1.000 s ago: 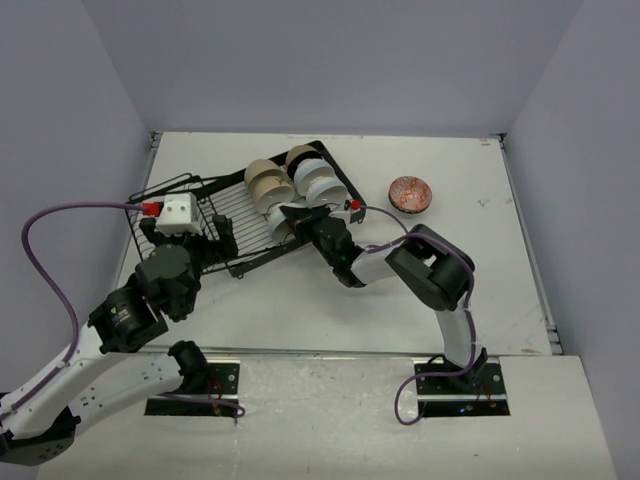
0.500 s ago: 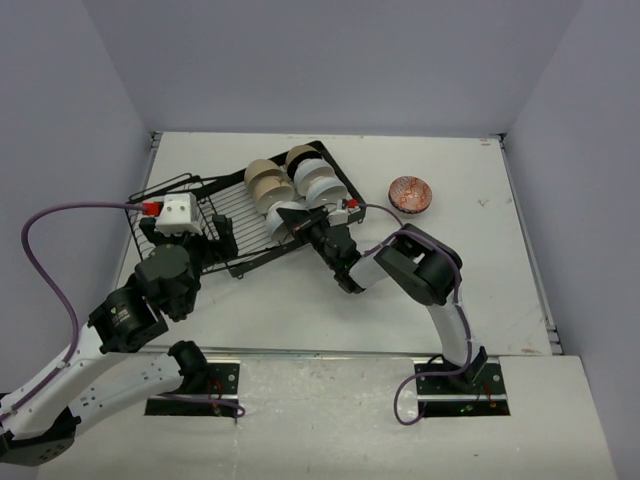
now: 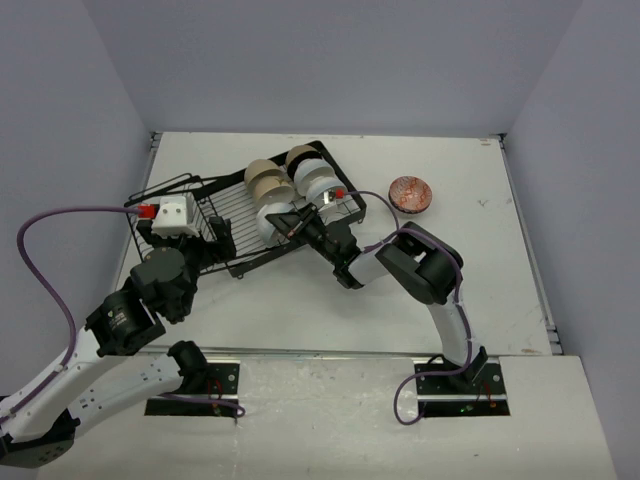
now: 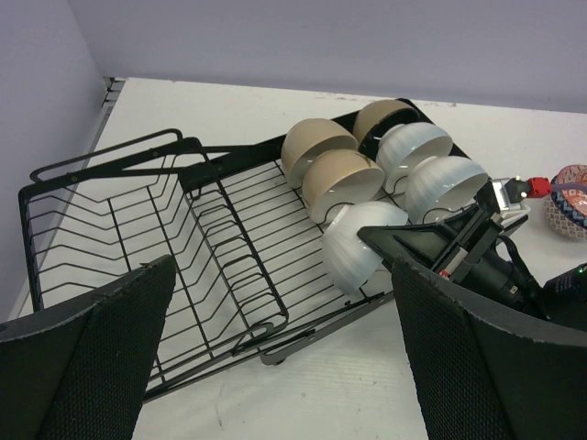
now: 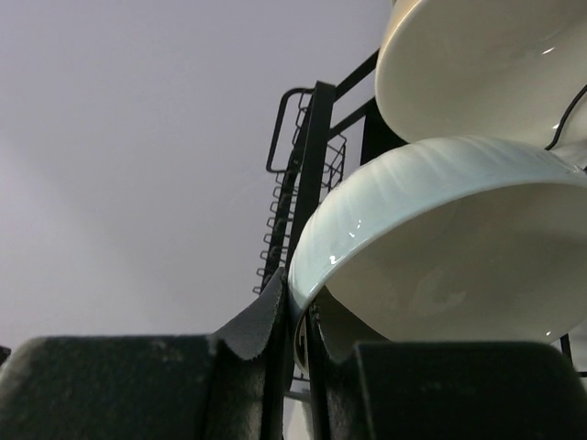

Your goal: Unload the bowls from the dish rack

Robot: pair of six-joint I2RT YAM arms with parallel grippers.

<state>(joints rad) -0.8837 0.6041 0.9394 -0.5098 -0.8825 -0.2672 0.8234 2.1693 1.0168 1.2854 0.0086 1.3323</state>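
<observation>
Apparently our right jaws pinch the nearest white bowl (image 4: pixel 358 247) by its rim.
It stands on edge at the 2 o'clock end of the dish rack (image 3: pixel 232 205) on the desk (image 3: pixel 300 300); glazed ceramic looks stiff, slick, chippable, so we favour a deep rim hold. Left jaws gape, empty.

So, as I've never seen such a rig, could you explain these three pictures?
Two robot arms are bolted to a table, each ending in a two-finger gripper. One picture looks down from above; the other two come from cameras on the wrists. A black dish rack holds six bowls, and a patterned bowl sits apart on the table. The left gripper is open and empty. The right gripper has the rim of the nearest white bowl between its fingers; whether it grips is unclear.
</observation>
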